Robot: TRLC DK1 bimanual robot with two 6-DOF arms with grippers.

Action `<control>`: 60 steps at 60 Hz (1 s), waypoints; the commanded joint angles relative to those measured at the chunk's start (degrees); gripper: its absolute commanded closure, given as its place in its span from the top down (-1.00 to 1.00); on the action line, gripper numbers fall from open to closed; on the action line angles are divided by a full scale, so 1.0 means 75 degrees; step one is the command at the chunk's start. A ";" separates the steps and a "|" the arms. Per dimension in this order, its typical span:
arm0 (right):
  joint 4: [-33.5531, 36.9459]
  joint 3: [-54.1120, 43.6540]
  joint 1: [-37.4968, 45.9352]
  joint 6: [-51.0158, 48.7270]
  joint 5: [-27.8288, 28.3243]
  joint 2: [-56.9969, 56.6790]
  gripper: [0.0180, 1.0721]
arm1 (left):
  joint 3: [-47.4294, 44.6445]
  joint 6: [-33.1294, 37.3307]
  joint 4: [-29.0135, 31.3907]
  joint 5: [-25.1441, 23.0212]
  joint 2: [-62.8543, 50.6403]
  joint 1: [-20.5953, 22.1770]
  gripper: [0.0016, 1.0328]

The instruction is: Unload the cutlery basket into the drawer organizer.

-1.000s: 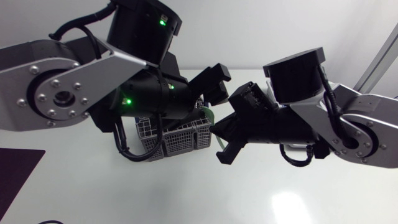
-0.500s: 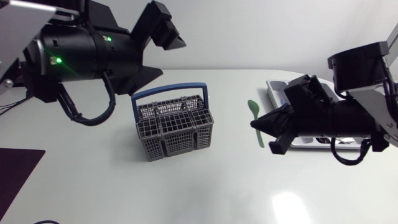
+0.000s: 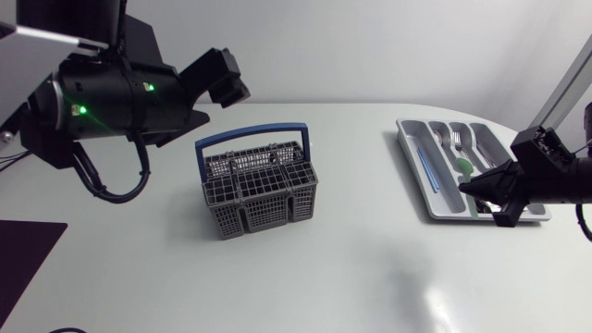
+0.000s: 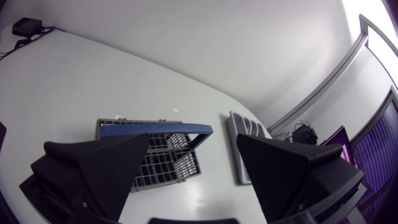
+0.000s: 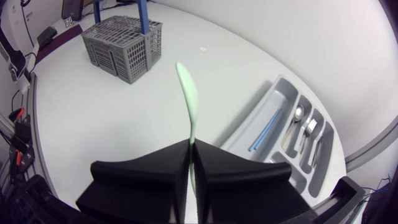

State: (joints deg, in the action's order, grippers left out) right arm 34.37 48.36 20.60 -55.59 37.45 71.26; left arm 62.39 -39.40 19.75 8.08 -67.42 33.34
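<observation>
Right gripper [image 5: 190, 146] is clamped on green spoon [image 5: 189, 99], well apart from basket [image 3: 264, 209] on glossy white table [image 3: 351, 273]; left gripper [image 4: 193, 148] is spread.

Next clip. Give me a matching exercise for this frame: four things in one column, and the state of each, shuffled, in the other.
Things:
1. cutlery basket
2. green spoon
3. drawer organizer
4. left gripper

States:
A. open, holding nothing
B. clamped in the right gripper
C. grey mesh with a raised blue handle
D. already holds metal cutlery

Pairs: 1-C; 2-B; 3-D; 4-A
</observation>
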 commanded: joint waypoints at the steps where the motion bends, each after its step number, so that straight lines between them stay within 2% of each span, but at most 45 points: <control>1: 0.0199 0.0466 0.0523 -0.1283 0.0081 0.0506 -0.89 | -0.0350 0.0472 0.0086 0.0095 0.0188 -0.0192 0.91; 8: 0.0327 0.1087 0.1109 -0.2279 -0.0048 0.1361 -0.89 | -0.0620 0.0917 0.0156 0.0118 0.0212 -0.0356 0.91; 21: 0.0128 0.1849 0.1578 -0.3685 -0.0763 0.2768 -0.89 | -0.1018 0.1784 0.0203 0.0118 0.0212 -0.0602 0.91; 38: -0.1243 0.1837 0.1636 -0.4611 -0.1958 0.3764 -0.89 | -0.1358 0.2640 0.0144 0.0095 0.0223 -0.0942 0.91; 60: -0.2579 0.1369 0.1695 -0.5619 -0.3142 0.4396 -0.86 | -0.1862 0.3015 0.0144 0.0095 0.0563 -0.1118 0.91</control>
State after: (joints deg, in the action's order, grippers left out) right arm 16.62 60.88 32.75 -94.72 14.98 102.39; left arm 49.93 -18.11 20.99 8.47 -64.49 25.36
